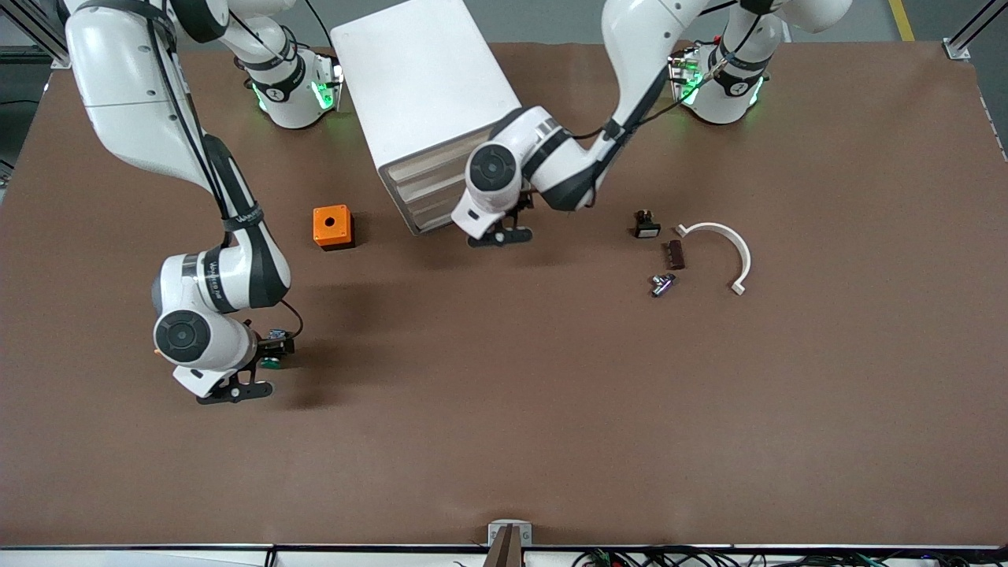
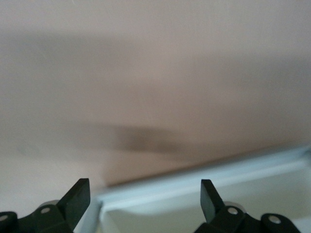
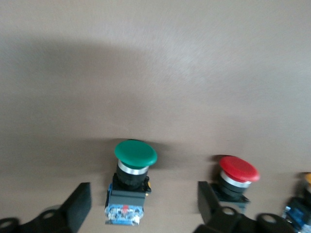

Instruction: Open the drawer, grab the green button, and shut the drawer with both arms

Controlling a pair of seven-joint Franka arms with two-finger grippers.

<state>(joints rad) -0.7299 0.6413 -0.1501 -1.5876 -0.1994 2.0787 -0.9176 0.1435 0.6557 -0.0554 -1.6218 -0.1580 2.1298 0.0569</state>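
At the right arm's end of the brown bench (image 1: 551, 409), the right claw (image 1: 236, 389) hangs low over the surface, its black fingers (image 3: 80, 204) spread wide. The green-capped button (image 3: 132, 180) lies on its side with its black-and-blue body in the gap between them, touching neither finger in the right wrist view. A red-capped button (image 3: 237, 171) lies just beside it, and the edge of a yellow-orange cap (image 3: 307, 178) shows past that one.

Toward the middle of the bench, the left claw (image 1: 500, 235) sits low in front of the white cabinet (image 1: 425, 79), level with the lowest of its four stacked cream fronts. Its fingers (image 2: 77, 196) are also spread and grip nothing. The white rim of the drawer (image 2: 194, 187) shows under and between them in the left wrist view; how far the tray stands out of the cabinet cannot be told.

An orange box (image 1: 332, 227) with a round hole in its top sits between the cabinet and the right arm. Toward the left arm's end lie a small black part (image 1: 647, 226), a dark brown block (image 1: 676, 253), a small metal piece (image 1: 662, 284) and a curved white strip (image 1: 732, 244), all near one another and well apart from both claws.
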